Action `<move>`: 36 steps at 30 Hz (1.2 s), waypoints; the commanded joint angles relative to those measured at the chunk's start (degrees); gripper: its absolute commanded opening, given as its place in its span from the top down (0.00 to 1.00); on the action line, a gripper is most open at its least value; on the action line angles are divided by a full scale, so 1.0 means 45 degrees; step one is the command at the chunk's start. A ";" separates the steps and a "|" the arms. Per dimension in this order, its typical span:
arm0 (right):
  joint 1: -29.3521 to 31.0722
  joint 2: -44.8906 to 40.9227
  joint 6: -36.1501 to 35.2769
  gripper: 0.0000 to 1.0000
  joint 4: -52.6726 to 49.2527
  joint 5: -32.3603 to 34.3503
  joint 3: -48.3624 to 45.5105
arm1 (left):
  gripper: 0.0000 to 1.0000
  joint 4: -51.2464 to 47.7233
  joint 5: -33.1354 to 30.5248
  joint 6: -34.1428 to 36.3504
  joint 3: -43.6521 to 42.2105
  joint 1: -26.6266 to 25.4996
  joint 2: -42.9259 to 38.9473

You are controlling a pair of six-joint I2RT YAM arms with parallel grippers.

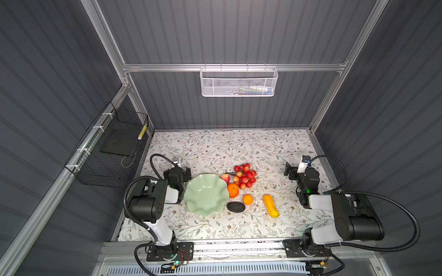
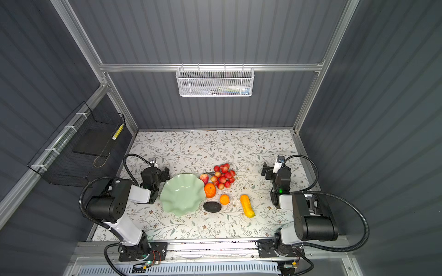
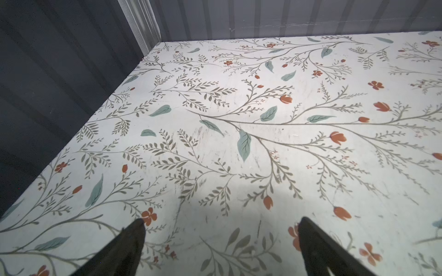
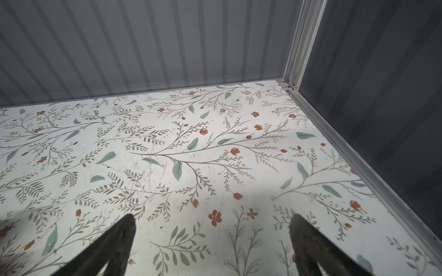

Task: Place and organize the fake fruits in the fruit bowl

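Observation:
The pale green fruit bowl (image 1: 205,196) stands empty in both top views, left of centre. Just right of it lie a strawberry-like fruit (image 1: 225,178), a red grape cluster (image 1: 245,178), two oranges (image 1: 233,190) (image 1: 247,199), a dark avocado (image 1: 235,207) and a long yellow fruit (image 1: 271,206). My left gripper (image 3: 221,224) hovers low behind the bowl's left side, open and empty. Far right of the fruits, my right gripper (image 4: 211,219) is open too, over bare table. Neither wrist view shows a fruit.
A white mesh basket (image 1: 238,82) hangs on the back wall. A black wire basket (image 1: 112,153) is fixed to the left wall. The floral table (image 1: 239,148) runs to grey walls and an aluminium frame on three sides.

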 commanded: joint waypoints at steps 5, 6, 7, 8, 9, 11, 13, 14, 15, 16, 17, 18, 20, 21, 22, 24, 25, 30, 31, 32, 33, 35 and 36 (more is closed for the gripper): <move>-0.0058 -0.0068 -0.0180 0.01 0.0059 -0.0240 0.0144 | 0.00 0.0298 -0.0160 -0.0100 0.0184 0.0064 -0.0014; -0.0058 -0.0070 -0.0176 0.01 0.0049 -0.0248 0.0144 | 0.00 0.0298 -0.0174 -0.0110 0.0184 0.0064 -0.0009; -0.0086 -0.0049 -0.0132 0.01 0.0007 -0.0273 0.0181 | 0.00 0.0280 -0.0157 -0.0101 0.0184 0.0059 -0.0019; -0.0097 -0.0039 -0.0131 0.01 -0.0033 -0.0301 0.0193 | 0.00 0.0260 -0.0154 -0.0101 0.0203 0.0064 -0.0014; -0.0097 -0.0068 -0.0141 0.01 -0.0067 -0.0303 0.0201 | 0.00 0.0242 -0.0137 -0.0101 0.0203 0.0069 -0.0009; -0.0282 -0.0004 0.0001 0.01 -0.0275 -0.0567 0.0360 | 0.00 0.0257 -0.0167 -0.0101 0.0203 0.0064 -0.0009; -0.0410 -0.0041 0.0074 0.01 -0.0452 -0.0753 0.0399 | 0.00 0.0259 -0.0169 -0.0105 0.0194 0.0061 -0.0010; -0.0410 -0.0021 0.0074 0.01 -0.0358 -0.0771 0.0381 | 0.00 0.0259 -0.0160 -0.0110 0.0194 0.0064 -0.0009; -0.0416 -0.0026 0.0074 0.01 -0.0369 -0.0772 0.0385 | 0.00 0.0259 -0.0162 -0.0101 0.0193 0.0064 -0.0009; -0.0420 -0.0030 0.0074 0.01 -0.0407 -0.0758 0.0399 | 0.00 0.0259 -0.0159 -0.0101 0.0203 0.0064 -0.0009; -0.0410 -0.0030 0.0074 0.01 -0.0395 -0.0760 0.0399 | 0.00 0.0259 -0.0143 -0.0105 0.0184 0.0064 -0.0009; -0.0410 -0.0030 0.0074 0.01 -0.0371 -0.0768 0.0380 | 0.00 0.0254 -0.0157 -0.0102 0.0203 0.0064 -0.0009; -0.0410 -0.0042 0.0074 0.01 -0.0371 -0.0770 0.0379 | 0.00 0.0201 -0.0130 -0.0101 0.0226 0.0064 0.0001; -0.0410 -0.0050 0.0074 0.01 -0.0352 -0.0754 0.0360 | 0.00 0.0218 -0.0125 -0.0101 0.0205 0.0064 -0.0019; -0.0410 -0.0070 0.0078 0.01 -0.0334 -0.0735 0.0341 | 0.00 0.0333 -0.0147 -0.0101 0.0139 0.0064 -0.0043; -0.0410 -0.0072 0.0083 0.01 -0.0293 -0.0666 0.0321 | 0.00 0.0627 -0.0485 -0.0115 -0.0034 0.0049 -0.0274; -0.0410 -0.0085 0.0134 0.01 -0.0292 -0.0489 0.0321 | 0.00 0.0203 -0.0636 -0.0163 -0.0067 0.0044 -0.0789; -0.0124 -0.2749 0.1391 0.01 -0.6343 0.2282 0.2589 | 0.00 -0.5556 -0.1462 -0.2214 0.1306 0.0044 -0.4987; 0.0028 -0.3397 0.2839 0.01 -0.8671 0.2625 0.3649 | 0.00 -0.6792 -0.1286 -0.2725 0.1757 0.0044 -0.5758; 0.0091 -0.3799 0.3905 0.01 -0.9969 0.2050 0.4349 | 0.00 -0.7920 -0.1435 -0.3371 0.2290 0.0044 -0.6338; 0.0132 -0.4207 0.4798 0.01 -1.0785 0.0902 0.4753 | 0.00 -0.9136 -0.1778 -0.4336 0.2845 0.0051 -0.6901; 0.0073 -0.4868 0.5823 0.01 -1.1348 -0.0573 0.4741 | 0.00 -1.0392 -0.1606 -0.4381 0.3575 0.0064 -0.7791; -0.0044 -0.5087 0.5870 0.01 -1.1175 -0.1636 0.4420 | 0.00 -1.0886 -0.1236 -0.3976 0.3944 0.0064 -0.8197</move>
